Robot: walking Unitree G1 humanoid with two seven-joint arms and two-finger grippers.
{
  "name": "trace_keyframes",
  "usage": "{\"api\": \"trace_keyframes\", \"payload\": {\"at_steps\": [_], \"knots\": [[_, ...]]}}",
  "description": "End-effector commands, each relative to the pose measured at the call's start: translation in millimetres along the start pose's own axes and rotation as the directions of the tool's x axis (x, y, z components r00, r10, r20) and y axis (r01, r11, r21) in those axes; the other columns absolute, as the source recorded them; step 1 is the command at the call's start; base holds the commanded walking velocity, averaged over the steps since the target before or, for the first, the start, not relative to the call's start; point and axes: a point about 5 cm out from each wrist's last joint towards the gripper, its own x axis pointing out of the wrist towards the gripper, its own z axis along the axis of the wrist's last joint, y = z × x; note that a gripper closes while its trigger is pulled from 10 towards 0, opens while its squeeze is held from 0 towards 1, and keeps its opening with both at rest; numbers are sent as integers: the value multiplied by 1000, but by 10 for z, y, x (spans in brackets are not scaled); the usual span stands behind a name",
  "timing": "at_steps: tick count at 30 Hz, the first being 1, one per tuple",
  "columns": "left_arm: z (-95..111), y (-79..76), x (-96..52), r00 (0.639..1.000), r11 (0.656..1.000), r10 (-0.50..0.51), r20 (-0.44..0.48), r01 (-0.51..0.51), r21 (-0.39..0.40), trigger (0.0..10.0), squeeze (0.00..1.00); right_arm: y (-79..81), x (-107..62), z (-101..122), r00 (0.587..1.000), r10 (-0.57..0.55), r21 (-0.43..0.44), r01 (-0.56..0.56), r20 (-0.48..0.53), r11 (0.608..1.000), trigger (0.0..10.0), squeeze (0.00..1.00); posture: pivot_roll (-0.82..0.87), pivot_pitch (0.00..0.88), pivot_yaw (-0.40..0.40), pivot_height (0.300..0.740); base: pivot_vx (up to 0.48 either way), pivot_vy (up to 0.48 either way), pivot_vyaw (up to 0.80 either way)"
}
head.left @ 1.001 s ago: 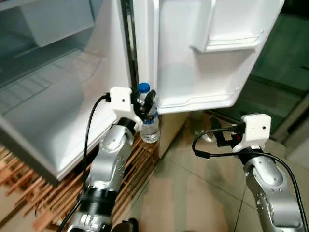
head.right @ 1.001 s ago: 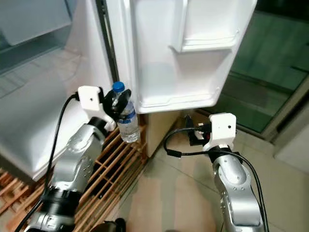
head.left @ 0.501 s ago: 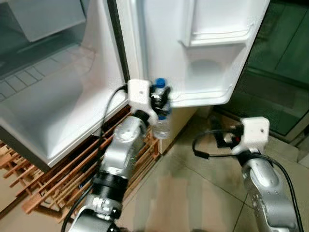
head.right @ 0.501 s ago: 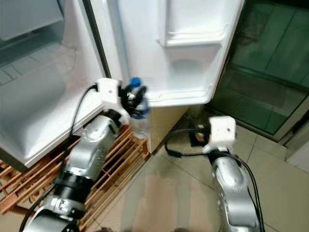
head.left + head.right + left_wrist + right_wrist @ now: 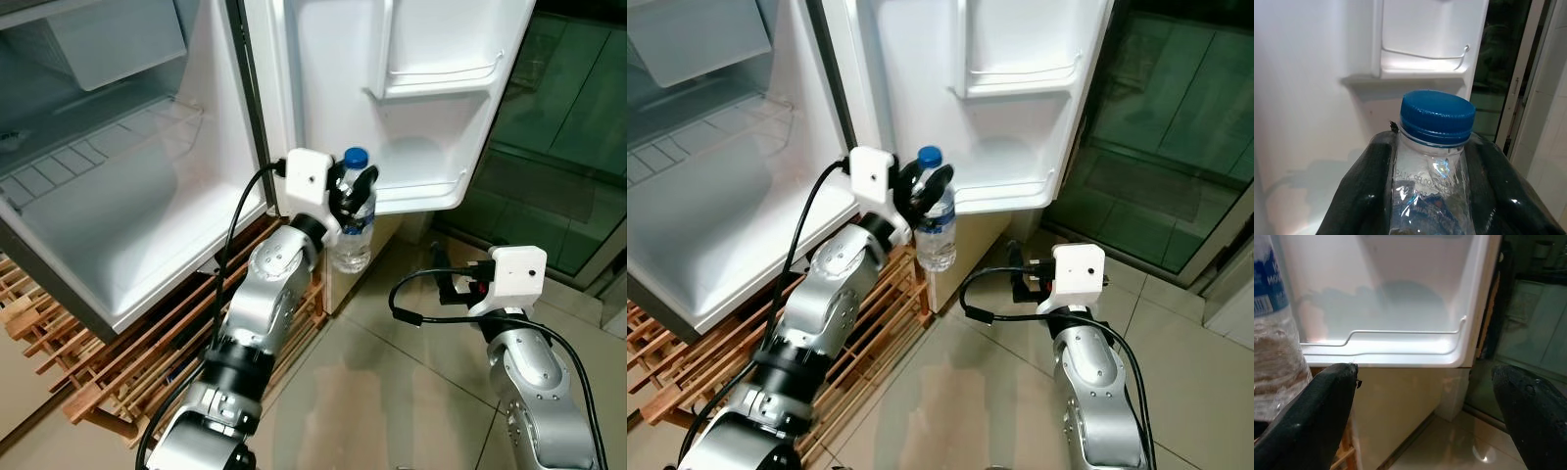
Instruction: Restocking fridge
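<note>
Left eye view: left gripper (image 5: 355,189) pinches the water bottle (image 5: 353,227) upright, cap up.

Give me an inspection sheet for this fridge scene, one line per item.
Surface: tile floor, wooden pallet under the fridge.
Job's things: bottle, blue cap, upright, just outside the lower door shelf.
Clutter: nothing seen.
Grippers: left gripper shut on the bottle's neck; right gripper open, empty, low by the door.
Cables: black cable on left wrist, looped cable on right.
Surroundings: glass door to the right.
</note>
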Motion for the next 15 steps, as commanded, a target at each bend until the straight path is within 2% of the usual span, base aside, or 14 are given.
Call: {"api": "trace_keyframes", "payload": {"at_steps": [1, 2, 3, 4, 5, 6, 7, 9, 11, 12, 13, 14, 15], "knots": [[51, 26, -3, 1000, 1000, 3, 21, -3, 21, 10000, 0, -10, -4, 26, 1000, -11, -6, 11, 19, 1000, 10000, 16, -191, 0, 100, 740, 0, 0, 0], [33, 61, -64, 1000, 1000, 11, 14, -11, 11, 10000, 0, -30, -12, 53, 999, -24, -12, 25, 30, 1000, 10000, 16, -197, 0, 109, 740, 0, 0, 0], [27, 200, -237, 998, 998, 65, 10, -65, -2, 10000, 0, -78, -53, 161, 996, -58, -37, 61, 74, 997, 10000, 16, -218, 0, 130, 740, 0, 0, 0], [27, 200, -237, 998, 998, 65, 10, -65, -2, 10000, 0, -78, -53, 161, 996, -58, -37, 61, 74, 997, 10000, 16, -218, 0, 130, 740, 0, 0, 0], [26, 292, -366, 995, 995, 104, 8, -103, -8, 10000, 0, -109, -89, 238, 991, -81, -54, 87, 106, 995, 10000, 16, -220, 0, 132, 740, 0, 0, 0], [40, 452, -839, 991, 989, 135, -1, -135, 59, 10000, 0, -195, -369, 406, 981, -119, -78, 133, 156, 988, 10000, 16, -208, 0, 118, 740, 0, 0, 0], [41, 461, -942, 991, 988, 131, -6, -130, 80, 10000, 0, -209, -440, 432, 979, -124, -81, 139, 161, 987, 10000, 16, -191, 0, 112, 740, 0, 0, 0], [4, 517, -1251, 989, 982, 135, -57, -126, 144, 10000, 0, -225, -661, 443, 982, -118, -122, 136, 146, 983, 10000, 16, -196, 0, 103, 740, 0, 0, 0], [-5, 553, -1516, 982, 979, 164, -89, -152, 133, 10000, 0, -255, -787, 444, 984, -119, -149, 138, 133, 979, 10000, 20, -206, 0, 91, 740, 0, 0, 0], [4, 554, -1585, 981, 980, 173, -88, -162, 114, 10000, 0, -273, -804, 443, 984, -124, -152, 143, 131, 978, 10000, 20, -205, 0, 88, 740, 0, 0, 0], [4, 554, -1585, 981, 980, 173, -88, -162, 114, 10000, 0, -273, -804, 443, 984, -124, -152, 143, 131, 978, 10000, 20, -205, 0, 88, 740, 0, 0, 0], [-45, 455, -1589, 981, 987, 158, -110, -154, 52, 10000, 0, -336, -743, 355, 984, -141, -157, 157, 110, 975, 10000, 16, -194, 0, 75, 740, 0, 0, 0], [-45, 455, -1589, 981, 987, 158, -110, -154, 52, 10000, 0, -336, -743, 355, 984, -141, -157, 157, 110, 975, 10000, 16, -194, 0, 75, 740, 0, 0, 0]]}}
